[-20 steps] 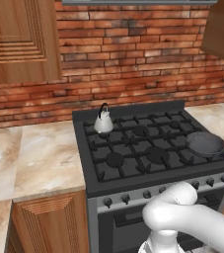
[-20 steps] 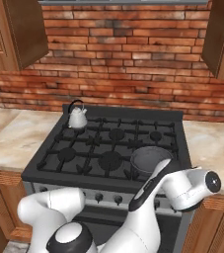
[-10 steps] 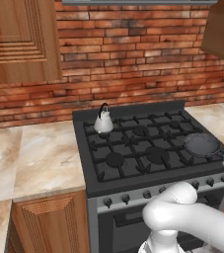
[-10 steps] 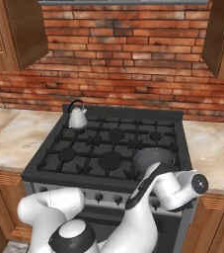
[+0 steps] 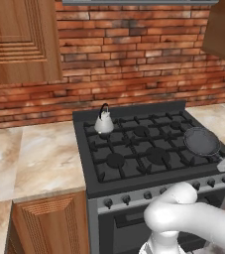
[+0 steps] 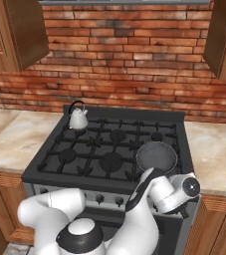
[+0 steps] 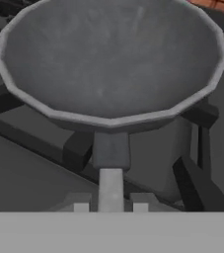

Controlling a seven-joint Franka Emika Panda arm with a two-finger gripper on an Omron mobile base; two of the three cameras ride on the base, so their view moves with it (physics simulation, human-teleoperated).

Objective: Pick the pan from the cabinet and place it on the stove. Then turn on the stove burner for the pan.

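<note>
Over the last second the pan [image 5: 201, 141] has barely moved over the front right burner grate, and the arm's wrist has shifted only slightly near the stove's front edge. In the hand view the gripper [image 7: 110, 203] looks straight along the handle: the jaws are open around the handle, which runs forward between them into the grey bowl of the pan [image 7: 111, 59] just ahead. Black grate bars lie beneath and to either side of the jaws, close under the pan's base. From the right base view the pan [image 6: 157, 156] sits over the front right burner, its rim near level; I cannot tell whether the base rests flat on the grate. To finish the placement well, the hand should back away until the open jaws are clear of the handle, since a knock against it could make the pan rock or slide. The kettle [image 5: 104, 121] stands well beyond the jaws at the far left burner, out of the way. The burner knob remains for afterwards.
</note>
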